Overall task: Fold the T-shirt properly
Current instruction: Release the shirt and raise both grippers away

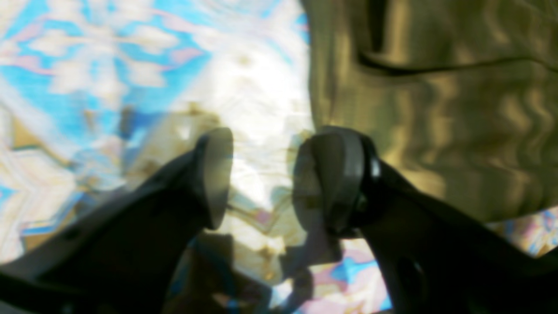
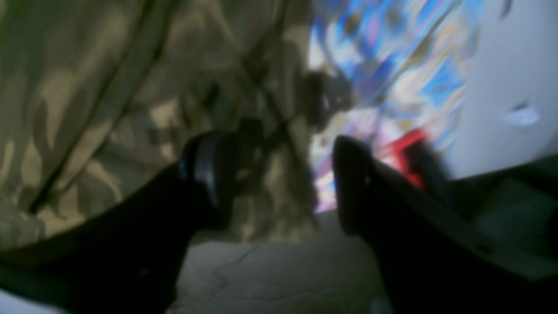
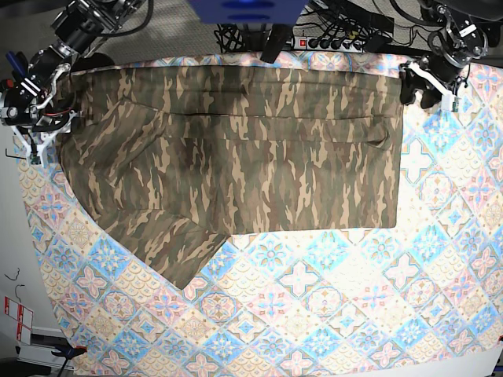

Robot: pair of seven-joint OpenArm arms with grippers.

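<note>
The camouflage T-shirt [image 3: 251, 149] lies spread across the far half of the table, with one sleeve [image 3: 177, 247] reaching toward the front left. My left gripper [image 3: 428, 86] hovers at the shirt's far right corner. In the left wrist view the left gripper [image 1: 266, 179] is open over the tablecloth, with the shirt's edge [image 1: 436, 109] just to its right. My right gripper [image 3: 35, 129] sits at the shirt's far left edge. In the right wrist view the right gripper [image 2: 279, 183] is open, and blurred camouflage cloth [image 2: 109, 87] lies beyond its fingers.
The pastel tile-patterned tablecloth [image 3: 330, 298] covers the table. A power strip [image 3: 326, 43] and cables lie behind the far edge. The table's left edge runs close beside my right gripper, with pale floor [image 2: 501, 87] beyond it.
</note>
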